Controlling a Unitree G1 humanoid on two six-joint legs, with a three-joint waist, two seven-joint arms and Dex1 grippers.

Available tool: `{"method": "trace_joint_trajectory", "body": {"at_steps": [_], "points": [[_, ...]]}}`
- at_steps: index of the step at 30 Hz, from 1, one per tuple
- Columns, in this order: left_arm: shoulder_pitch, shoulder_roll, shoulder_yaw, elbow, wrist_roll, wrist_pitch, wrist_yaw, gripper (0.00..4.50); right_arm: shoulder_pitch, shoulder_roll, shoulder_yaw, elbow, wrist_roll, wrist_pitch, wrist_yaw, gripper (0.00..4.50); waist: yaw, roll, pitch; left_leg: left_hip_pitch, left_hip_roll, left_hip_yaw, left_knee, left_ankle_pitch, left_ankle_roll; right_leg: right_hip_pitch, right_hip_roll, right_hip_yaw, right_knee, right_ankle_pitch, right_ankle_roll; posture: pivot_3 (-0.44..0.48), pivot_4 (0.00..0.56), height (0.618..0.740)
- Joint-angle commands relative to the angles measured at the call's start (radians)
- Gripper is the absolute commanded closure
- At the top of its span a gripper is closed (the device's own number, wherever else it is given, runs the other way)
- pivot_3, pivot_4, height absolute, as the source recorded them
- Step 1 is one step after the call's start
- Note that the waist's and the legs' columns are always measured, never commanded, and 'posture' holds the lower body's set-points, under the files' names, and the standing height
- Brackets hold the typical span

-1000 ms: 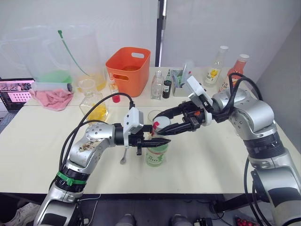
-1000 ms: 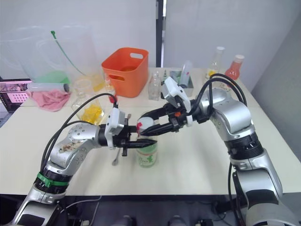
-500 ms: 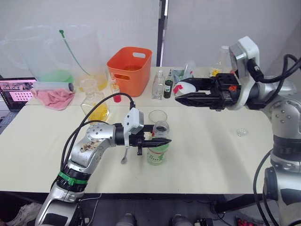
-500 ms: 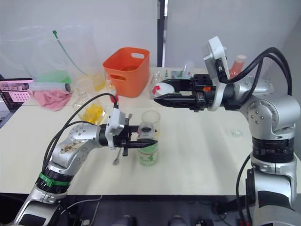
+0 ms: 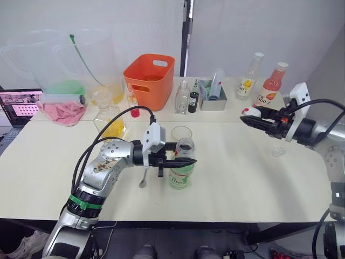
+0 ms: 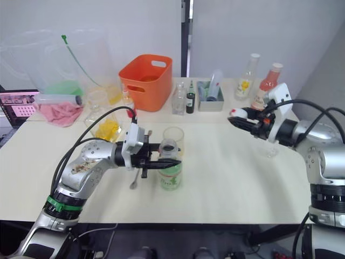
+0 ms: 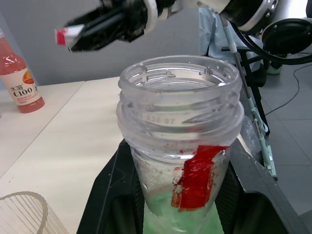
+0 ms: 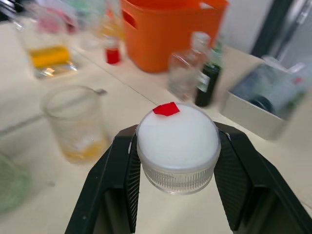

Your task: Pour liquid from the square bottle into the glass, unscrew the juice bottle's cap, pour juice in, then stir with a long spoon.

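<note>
The left claw is clamped on the neck of the juice bottle, which stands upright near the middle of the worktop with its mouth open and pale green juice inside to near the neck. A strip of red neck band hangs from the bottle's threads. The glass stands just behind the bottle, at its 12 o'clock, with a little yellow liquid at the bottom. The long spoon lies on the worktop at the bottle's 9 o'clock, under the left arm.

The right claw is held above the worktop well off at the bottle's 2 o'clock, its two fingers pinching the white cap, which carries a scrap of red band on top.

The square bottle with yellow liquid stands at the glass's 10 o'clock. An orange bin sits farther back, and a pink bottle and a yellow-labelled bottle stand at the far right edge.
</note>
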Motion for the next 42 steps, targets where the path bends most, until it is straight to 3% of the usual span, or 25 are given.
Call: {"method": "trace_joint_trajectory", "body": {"at_steps": [1, 11, 24, 25, 31, 36, 42], "points": [[0.022, 0.0, -0.036, 0.02, 0.034, 0.016, -0.008, 3.08, 0.014, 0.019, -0.03, 0.041, -0.052, -0.071, -0.073, 2.89, 0.0, 0.0, 0.0, 0.0, 0.0, 0.0, 0.0, 0.0, 0.0, 0.0, 0.0, 0.0, 0.0, 0.0, 0.0, 0.0, 0.15, 0.74], [0.046, 0.004, -0.024, -0.017, 0.029, 0.031, 0.017, 3.08, 0.13, 0.158, 0.018, 0.151, -0.162, -0.133, -0.236, 2.89, -0.001, 0.001, -0.001, 0.008, 0.0, 0.0, 0.0, -0.001, 0.001, 0.009, 0.0, 0.0, -0.002, 0.0, 0.0, 0.0, 0.15, 0.74], [0.063, 0.008, -0.021, -0.035, 0.03, 0.041, 0.036, 3.08, 0.107, 0.28, 0.022, 0.351, -0.24, -0.285, -0.369, 2.89, -0.006, 0.003, -0.001, 0.011, 0.0, 0.0, -0.001, -0.001, 0.001, 0.013, 0.001, 0.0, -0.006, 0.0, 0.0, 0.0, 0.15, 0.74], [0.063, 0.008, -0.02, -0.037, 0.032, 0.041, 0.04, 3.08, 0.101, 0.282, 0.021, 0.357, -0.241, -0.291, -0.371, 2.09, -0.007, 0.003, -0.001, 0.011, 0.001, 0.0, -0.001, -0.001, 0.001, 0.013, 0.001, 0.001, -0.006, 0.0, 0.0, 0.0, 0.15, 0.74], [0.063, 0.006, -0.016, -0.062, 0.023, 0.058, 0.056, 3.08, 0.093, 0.266, 0.018, 0.333, -0.24, -0.293, -0.363, 0.18, -0.007, 0.003, -0.001, 0.011, 0.001, 0.0, -0.001, -0.001, 0.001, 0.013, 0.001, 0.0, -0.006, 0.0, 0.0, 0.0, 0.15, 0.74], [0.079, -0.009, 0.013, -0.09, -0.03, 0.101, 0.077, 3.08, 0.078, 0.226, -0.002, 0.21, -0.179, -0.235, -0.285, 0.04, -0.007, 0.003, -0.001, 0.01, 0.001, 0.0, -0.001, -0.001, 0.001, 0.013, 0.001, 0.0, -0.006, 0.0, 0.001, 0.0, 0.15, 0.74], [0.096, 0.025, 0.052, -0.146, -0.032, 0.121, 0.101, 3.08, 0.027, 0.111, 0.038, 0.056, -0.104, -0.147, -0.075, 0.04, -0.009, 0.003, 0.0, 0.01, 0.001, 0.0, -0.001, -0.001, 0.002, 0.012, 0.001, 0.0, -0.006, 0.0, 0.001, 0.0, 0.15, 0.74]]}}
